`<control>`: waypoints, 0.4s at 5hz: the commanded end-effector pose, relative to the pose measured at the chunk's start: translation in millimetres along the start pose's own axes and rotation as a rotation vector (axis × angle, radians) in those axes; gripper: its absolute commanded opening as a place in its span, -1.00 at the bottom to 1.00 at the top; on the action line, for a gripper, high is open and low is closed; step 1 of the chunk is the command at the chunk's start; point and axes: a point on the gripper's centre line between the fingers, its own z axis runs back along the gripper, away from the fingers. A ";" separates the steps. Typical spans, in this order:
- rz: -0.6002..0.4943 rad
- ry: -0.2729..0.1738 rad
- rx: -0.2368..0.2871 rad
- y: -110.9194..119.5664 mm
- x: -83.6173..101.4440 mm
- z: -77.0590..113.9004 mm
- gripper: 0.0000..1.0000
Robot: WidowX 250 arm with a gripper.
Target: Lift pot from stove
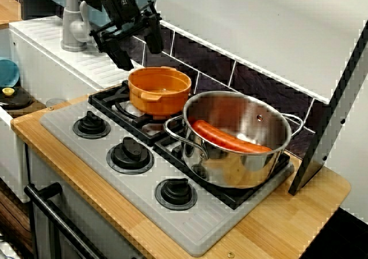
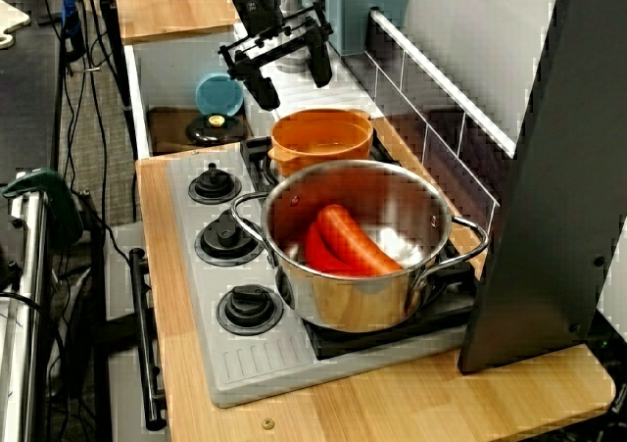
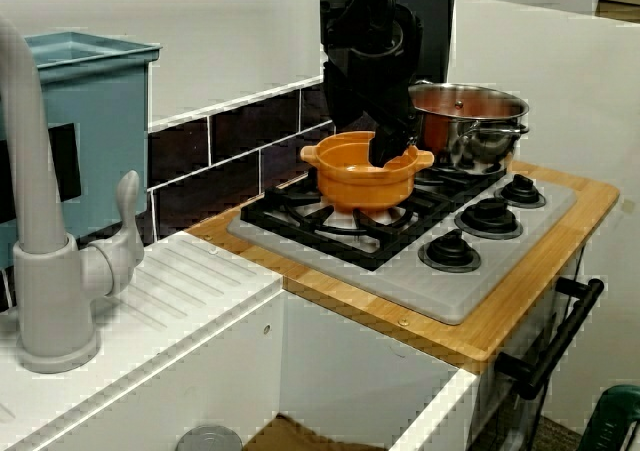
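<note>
The small orange pot (image 1: 159,89) (image 2: 321,140) (image 3: 362,179) sits on the back-left burner grate of the stove (image 1: 190,224) (image 2: 245,364) (image 3: 450,291), empty inside. My black gripper (image 1: 138,49) (image 2: 291,77) (image 3: 392,143) hangs open just above the pot's far-left rim, fingers pointing down and spread about half as wide as the pot. Nothing is between the fingers. In the low side view the fingers overlap the pot's rim, so whether they touch it is unclear.
A large steel pot (image 1: 241,161) (image 2: 362,295) (image 3: 470,121) with a red-orange sausage-like piece inside stands right beside the orange pot. A grey faucet (image 1: 72,23) (image 3: 40,251) and a sink with a blue dish (image 2: 217,94) lie to the left. A tiled backsplash runs behind the stove.
</note>
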 end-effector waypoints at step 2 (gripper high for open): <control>-0.056 0.037 -0.001 4.0 -5.5 12.6 1.00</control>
